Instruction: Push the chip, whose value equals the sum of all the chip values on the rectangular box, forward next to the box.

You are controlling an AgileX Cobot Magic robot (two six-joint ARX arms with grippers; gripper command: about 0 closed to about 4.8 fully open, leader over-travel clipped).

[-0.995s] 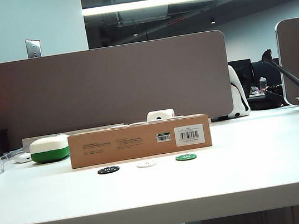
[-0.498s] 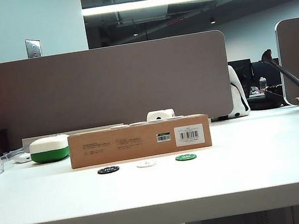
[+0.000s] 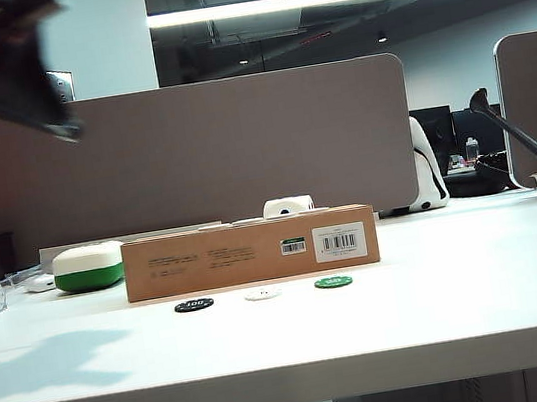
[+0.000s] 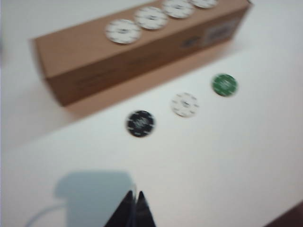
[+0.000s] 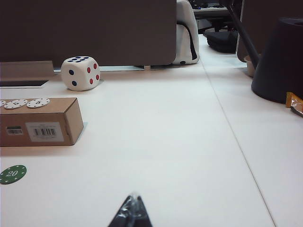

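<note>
Left gripper (image 4: 134, 208): fingertips pressed together, holding nothing; raised above the table (image 3: 466, 303), on the near side of the chip row, nearest the black chip. Change noted: half a second ago the exterior view showed no arm; now a dark blurred arm (image 3: 0, 59) fills its upper left corner and throws a shadow on the table below. The left arm has begun its approach (the left wrist picture is itself blurred with motion).

Right gripper (image 5: 131, 208): tips likewise together, empty, raised over bare table on the right side, well apart from the chips.

The chip (image 4: 224, 85): green, marked 20 in the right wrist view, lying flat on the table just in front of the barcode end of the rectangular box (image 4: 142, 52), apart from it, unmoved. It is the farthest of the three from the left gripper.

White chip (image 4: 184, 104): middle of the row. Black chip (image 4: 140, 123): left end.

Chips on the box top (image 4: 150, 17): four white ones in a row; one reads 5 in the right wrist view (four fives would make twenty).

Assessment: the push is not yet begun; the left gripper would have to pass the black and white chips to reach the green one.
</note>
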